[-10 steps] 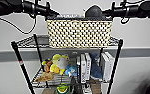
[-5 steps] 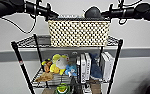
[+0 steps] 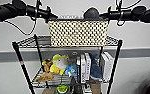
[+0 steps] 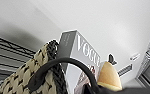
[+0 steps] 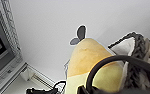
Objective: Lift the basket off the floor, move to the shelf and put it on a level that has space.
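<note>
The cream woven basket (image 3: 78, 30) with its dark rim sits level at the top of the black wire shelf (image 3: 116, 65), its bottom at the uppermost level (image 3: 28, 42); contact is unclear. My left gripper (image 3: 48, 15) meets its left end and my right gripper (image 3: 104, 15) its right end. In the left wrist view a dark loop handle (image 4: 66, 61) arches up from the weave (image 4: 21, 77). The other handle (image 5: 111, 62) arches up in the right wrist view. A Vogue book (image 4: 83, 52) and a yellow plush (image 5: 91, 62) stand inside the basket.
The tier below holds plush toys (image 3: 57, 65), upright books (image 3: 84, 67) and white boxes (image 3: 106, 65). A green item (image 3: 62, 88) sits lower down. A white wall with a grey rail (image 3: 6, 56) runs close behind the rack.
</note>
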{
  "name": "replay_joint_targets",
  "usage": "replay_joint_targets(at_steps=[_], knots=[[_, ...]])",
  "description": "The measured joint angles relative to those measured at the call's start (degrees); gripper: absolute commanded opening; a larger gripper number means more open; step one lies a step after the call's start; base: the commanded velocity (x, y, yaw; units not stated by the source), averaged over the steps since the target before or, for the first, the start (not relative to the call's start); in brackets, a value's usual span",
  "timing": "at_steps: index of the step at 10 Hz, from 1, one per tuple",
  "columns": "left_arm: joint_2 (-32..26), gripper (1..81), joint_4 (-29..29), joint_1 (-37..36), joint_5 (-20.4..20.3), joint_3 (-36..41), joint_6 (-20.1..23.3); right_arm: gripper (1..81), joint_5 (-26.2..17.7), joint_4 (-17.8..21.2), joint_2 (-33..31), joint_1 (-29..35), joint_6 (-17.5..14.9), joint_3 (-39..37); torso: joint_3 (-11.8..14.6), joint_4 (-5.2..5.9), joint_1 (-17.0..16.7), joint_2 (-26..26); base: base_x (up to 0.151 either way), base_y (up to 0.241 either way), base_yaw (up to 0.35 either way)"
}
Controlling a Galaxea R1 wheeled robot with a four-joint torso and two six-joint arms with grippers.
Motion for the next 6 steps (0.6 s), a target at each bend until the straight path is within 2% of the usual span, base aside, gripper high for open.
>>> replay_joint_targets(at_steps=[1, 2, 3, 6], knots=[[0.0, 1.0, 0.2, 0.0, -0.1, 0.0, 0.0, 1.0, 0.0, 0.0, 0.0, -0.2, 0.0, -0.2, 0.0, 0.00, 0.0, 0.0, 0.000, 0.000, 0.000], [-0.1, 81.1, 1.0, 0.0, 0.0, 0.6, 0.9, 1.0, 0.0, 0.0, 0.0, -0.3, 0.0, -0.2, 0.0, 0.00, 0.0, 0.0, 0.000, 0.000, 0.000], [-0.1, 81.1, 0.0, 0.1, -1.2, 1.0, 0.2, 1.0, 0.1, 0.0, 0.0, -0.3, 0.0, -0.2, 0.0, 0.00, 0.0, 0.0, 0.000, 0.000, 0.000], [-0.2, 81.1, 0.4, 0.0, -1.0, 1.3, 0.2, 1.0, 0.1, 0.0, 0.0, -0.4, 0.0, -0.2, 0.0, 0.00, 0.0, 0.0, 0.000, 0.000, 0.000]])
